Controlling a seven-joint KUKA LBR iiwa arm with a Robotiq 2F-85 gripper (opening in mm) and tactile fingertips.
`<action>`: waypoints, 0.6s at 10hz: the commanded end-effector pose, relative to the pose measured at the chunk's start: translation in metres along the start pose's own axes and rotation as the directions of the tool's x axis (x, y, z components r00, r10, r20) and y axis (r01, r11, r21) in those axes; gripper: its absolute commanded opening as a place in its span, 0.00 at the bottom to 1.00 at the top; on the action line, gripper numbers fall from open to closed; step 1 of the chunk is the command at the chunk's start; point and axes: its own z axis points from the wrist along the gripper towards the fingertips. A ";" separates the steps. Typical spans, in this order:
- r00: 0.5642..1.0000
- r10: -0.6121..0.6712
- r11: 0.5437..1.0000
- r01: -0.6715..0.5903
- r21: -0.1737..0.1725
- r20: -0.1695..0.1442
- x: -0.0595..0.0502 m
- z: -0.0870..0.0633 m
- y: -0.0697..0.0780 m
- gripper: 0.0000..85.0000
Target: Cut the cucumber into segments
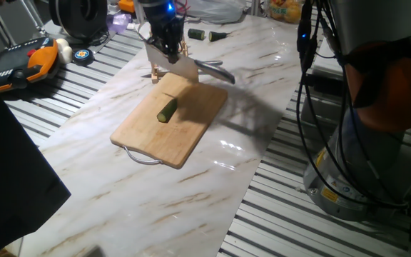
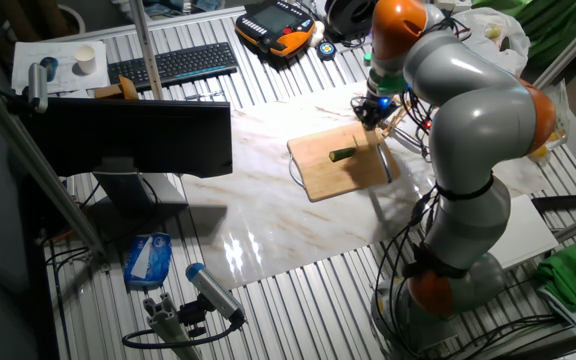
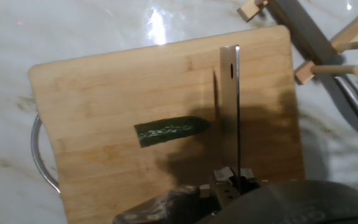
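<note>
The cucumber (image 1: 167, 109) (image 2: 343, 154) (image 3: 171, 130) is a short dark green piece, lying whole near the middle of the wooden board (image 1: 155, 139) (image 3: 104, 93). Two cut segments lie at the table's back. My gripper (image 1: 166, 39) (image 2: 373, 105) (image 3: 232, 180) is shut on the blade of a broad knife (image 1: 175, 64) (image 3: 230, 99). The blade points down and hangs over the board's far part. In the hand view it is edge-on, just right of the cucumber's pointed end and apart from it. Its shadow falls on the board beside the cucumber.
The board has a metal loop handle (image 3: 36, 149) (image 1: 143, 158). A wooden rack (image 3: 328, 37) (image 1: 155, 71) and a second knife (image 1: 216, 69) lie just beyond the board. The two dark green segments (image 1: 204, 34) sit at the table's back. A monitor (image 2: 128, 135) and keyboard (image 2: 173, 65) stand to one side.
</note>
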 end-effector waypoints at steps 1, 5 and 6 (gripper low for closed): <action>1.000 0.003 1.000 -0.003 -0.001 0.002 0.002 0.003 0.004 0.01; 1.000 0.015 1.000 -0.015 -0.007 -0.007 0.000 0.009 0.021 0.01; 1.000 0.014 1.000 -0.014 -0.014 -0.010 -0.003 0.014 0.024 0.01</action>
